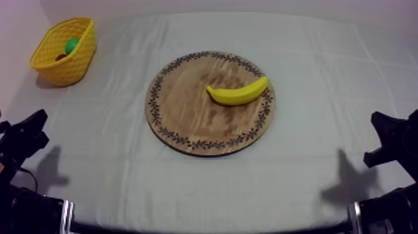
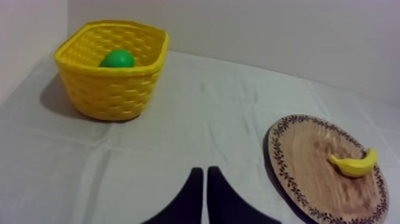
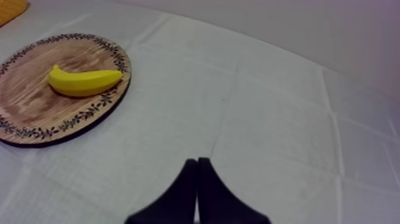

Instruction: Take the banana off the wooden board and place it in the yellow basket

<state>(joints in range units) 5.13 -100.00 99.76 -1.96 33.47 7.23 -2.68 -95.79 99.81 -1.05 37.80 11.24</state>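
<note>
A yellow banana [image 1: 239, 93] lies on the right half of the round wooden board [image 1: 186, 118] in the middle of the table. The yellow basket [image 1: 65, 51] stands at the far left corner, with a green fruit [image 1: 72, 45] and something red inside. My left gripper [image 1: 28, 127] rests low at the left edge, well away from the board; its fingers [image 2: 205, 184] lie together as a narrow wedge, shut on nothing. At the right edge my right gripper [image 1: 385, 134] rests too, fingers [image 3: 197, 173] pressed together and empty. The banana [image 3: 83, 82] and board [image 3: 36, 119] lie to the left of it.
Grey-white cloth [image 1: 311, 74] covers the whole table, with open room between the board and both grippers. A pale wall stands behind the basket [image 2: 113, 68].
</note>
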